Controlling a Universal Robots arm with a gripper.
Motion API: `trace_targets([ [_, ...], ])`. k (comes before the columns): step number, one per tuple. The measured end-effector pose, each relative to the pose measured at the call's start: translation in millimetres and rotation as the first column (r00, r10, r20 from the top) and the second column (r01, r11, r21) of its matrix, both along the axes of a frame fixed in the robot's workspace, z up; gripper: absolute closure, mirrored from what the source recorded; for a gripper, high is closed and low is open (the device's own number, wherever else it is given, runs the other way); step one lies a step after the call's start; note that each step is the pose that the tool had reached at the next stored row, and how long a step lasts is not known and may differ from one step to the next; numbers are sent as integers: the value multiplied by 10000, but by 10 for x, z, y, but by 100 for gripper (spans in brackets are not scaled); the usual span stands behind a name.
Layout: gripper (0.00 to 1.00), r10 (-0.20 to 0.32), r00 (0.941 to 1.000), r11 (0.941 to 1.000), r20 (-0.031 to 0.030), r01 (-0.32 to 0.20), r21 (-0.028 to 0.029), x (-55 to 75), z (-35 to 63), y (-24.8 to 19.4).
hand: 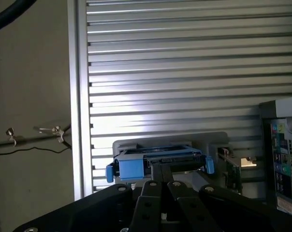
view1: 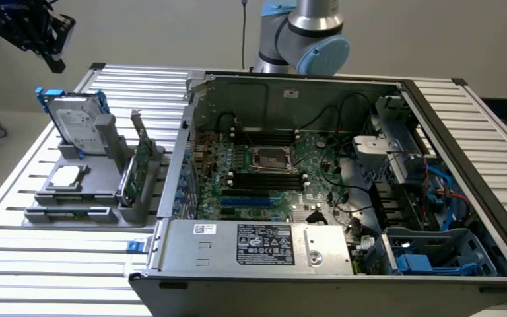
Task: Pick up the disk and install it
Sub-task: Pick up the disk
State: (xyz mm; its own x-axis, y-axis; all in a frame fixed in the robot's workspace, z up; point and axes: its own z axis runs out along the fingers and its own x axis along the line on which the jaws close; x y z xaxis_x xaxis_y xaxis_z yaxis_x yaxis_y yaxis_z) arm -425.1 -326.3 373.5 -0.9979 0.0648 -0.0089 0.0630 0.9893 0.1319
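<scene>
The disk (view1: 76,122), a silver-grey drive with a white label in a bright blue carrier, stands on edge in a grey holder (view1: 95,198) at the exterior view's left. My gripper (view1: 55,61) hangs high above and a little behind it, well clear of it. In the wrist view the disk's blue-framed top edge (hand: 158,162) lies just beyond my gripper (hand: 161,169), whose dark fingers (hand: 155,176) are pressed together with nothing between them.
The holder also carries a small silver square chip (view1: 67,176) and an upright green circuit card (view1: 135,168). An open computer case (view1: 324,172) fills the slatted table (view1: 24,271), with a blue drive cage (view1: 438,254) at its near right corner.
</scene>
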Motion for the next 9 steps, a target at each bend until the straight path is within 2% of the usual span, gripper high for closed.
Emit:
trace_targets([
  [2,89,11,10000,10000,0,-11,-24,-48,-2,3],
  [4,89,102,9999,9999,0,-102,-71,-83,-9,3],
  [6,89,257,9997,9996,0,-257,-138,-100,-16,3],
  [9,89,567,9984,9980,-10,-567,-289,-110,-18,2],
])
